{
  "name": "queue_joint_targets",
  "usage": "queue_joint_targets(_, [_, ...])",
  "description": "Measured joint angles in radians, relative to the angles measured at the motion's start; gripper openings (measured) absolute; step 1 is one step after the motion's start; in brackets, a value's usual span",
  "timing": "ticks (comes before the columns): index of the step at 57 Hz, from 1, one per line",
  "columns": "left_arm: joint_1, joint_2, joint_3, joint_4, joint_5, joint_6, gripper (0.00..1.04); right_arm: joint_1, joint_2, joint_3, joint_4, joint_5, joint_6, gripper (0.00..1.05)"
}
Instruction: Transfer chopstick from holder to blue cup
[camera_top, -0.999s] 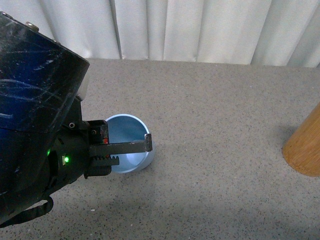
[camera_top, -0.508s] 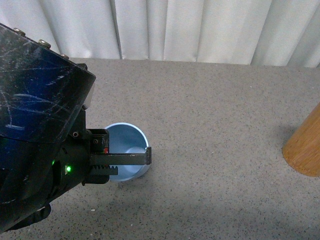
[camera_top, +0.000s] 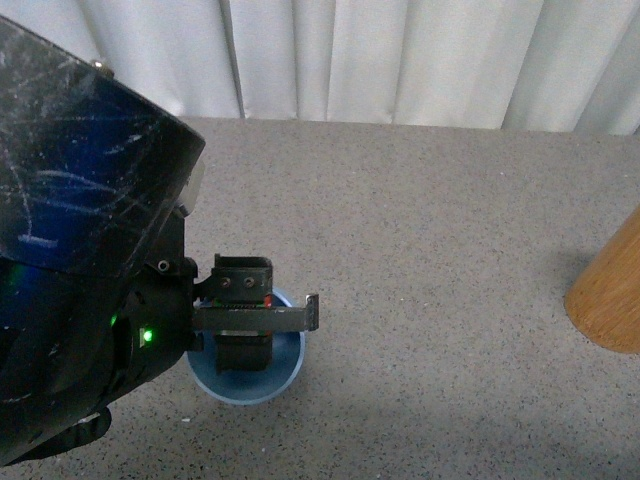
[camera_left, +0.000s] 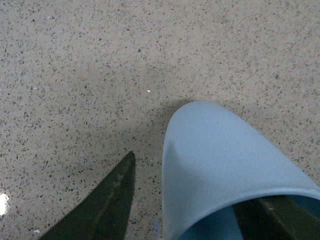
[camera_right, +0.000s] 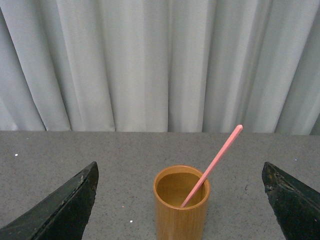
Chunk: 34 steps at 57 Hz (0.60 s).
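Nearest you, the left gripper (camera_top: 262, 325) straddles the rim of the cup (camera_top: 240, 390). The left wrist view shows one finger inside and one outside, with the blue wall between jaws that stand apart and, as far as you can see, unclamped. No chopstick shows in the cup, so judge the transfer as not yet begun. Beyond the cup the desk (camera_top: 430, 220) lies bare across to the holder (camera_top: 610, 295), which sits well apart at the right and is cut off by the picture's edge. That gives you free room for the carry. The right gripper (camera_right: 180, 167) is spread wide, holds nothing and faces the holder. The chopstick (camera_right: 212, 165) leans inside, its top end out over the rim. You have yet to grasp, lift, cross and drop it. Expect the finger in the cup's mouth to crowd the drop. At the far edge the desk meets the curtain (camera_top: 400, 60).
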Motion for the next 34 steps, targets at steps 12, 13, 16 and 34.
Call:
queue_joint_targets(12, [0.0,-0.013,0.021,-0.014,0.0,-0.005,0.85,0.0,0.0,0.0,0.0,0.0,0.0,0.95])
queue_joint_targets(13, [-0.001,-0.014,0.022,-0.016,0.0,-0.005,0.89,0.0,0.0,0.0,0.0,0.0,0.0,0.95])
queue_joint_targets(16, [0.0,-0.015,0.022,-0.018,0.0,-0.005,0.96,0.0,0.0,0.0,0.0,0.0,0.0,0.95])
queue_joint_targets(34, [0.003,-0.016,0.024,-0.022,0.001,-0.009,0.98,0.0,0.0,0.0,0.0,0.0,0.0,0.95])
